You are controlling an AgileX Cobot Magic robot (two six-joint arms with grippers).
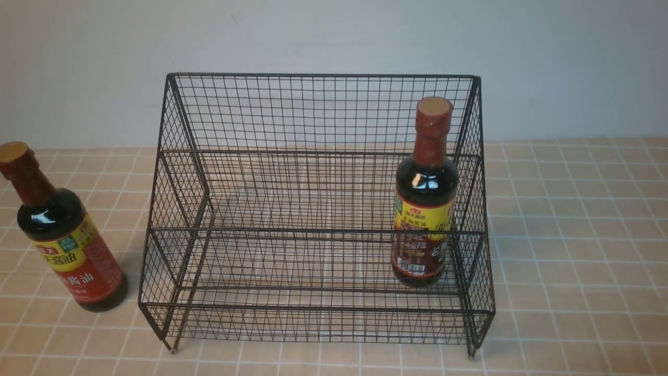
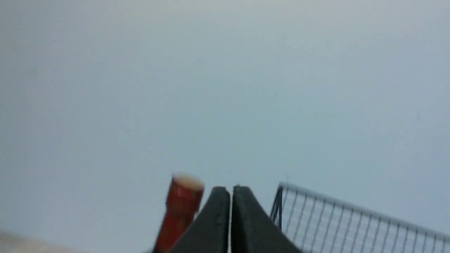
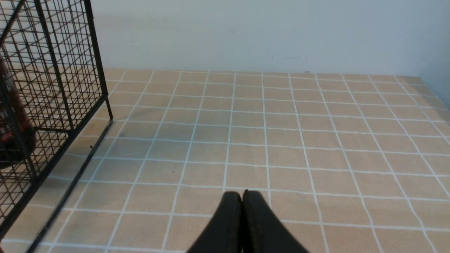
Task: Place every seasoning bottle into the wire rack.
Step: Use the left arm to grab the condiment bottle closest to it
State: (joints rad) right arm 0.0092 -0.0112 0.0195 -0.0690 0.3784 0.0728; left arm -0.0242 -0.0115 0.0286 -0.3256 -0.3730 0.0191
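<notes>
Tabletop edges: the tan grid-patterned tabletop [image 1: 574,250] runs back to a pale wall [image 1: 334,36]; its far edge shows right along the wall's foot.
Open room: a wide bare stretch of tabletop lies to the right of the rack, near to far, and a smaller patch sits between the left bottle and the rack's left side.
Wire rack: the big black wire rack [image 1: 318,309] takes up the middle, tall grid back toward the wall, low front rail on the near side.
In the way: pretty much just the rack's own wires, meaning mesh sides left and right, plus the rails crossing from side to side at stepped heights.
Red-label bottle: standing on the tabletop just left of the rack, outside it, tan cap up.
Brown-label bottle: already in the rack, upright, over by the right side wall.
Left gripper: fingertips together, nothing between them [image 2: 232,218]; the red-label bottle [image 2: 179,211] and a corner of the rack are ahead of it, bottle clear of the fingers.
Right gripper: also closed up on nothing [image 3: 244,221], over the bare right-hand tabletop, with the rack and the brown-label bottle [image 3: 14,123] off to its left, not touching.
</notes>
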